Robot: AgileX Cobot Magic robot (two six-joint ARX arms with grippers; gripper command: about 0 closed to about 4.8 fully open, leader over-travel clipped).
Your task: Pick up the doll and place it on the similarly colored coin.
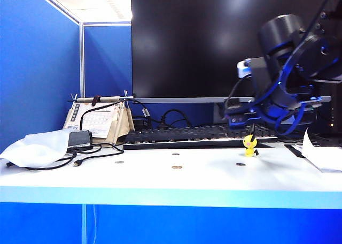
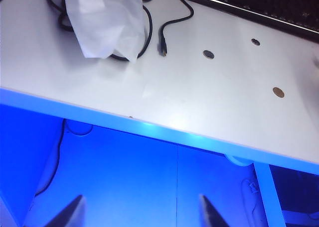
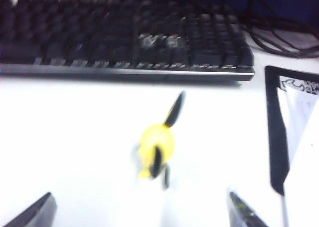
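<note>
Both grippers empty | right gripper wide open above doll | left gripper open off-table

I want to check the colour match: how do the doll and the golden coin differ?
The doll stands upright near the keyboard; the coin lies flat on the table, apart from it. The doll is bright yellow with black points; the coin is duller bronze-gold. The right gripper hangs open by the doll, not the coin. Both are yellowish.

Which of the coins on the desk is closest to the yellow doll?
The dark coin just in front of the doll, on the right of the desk, below the right gripper. The golden coin and the other grey ones lie further left.
</note>
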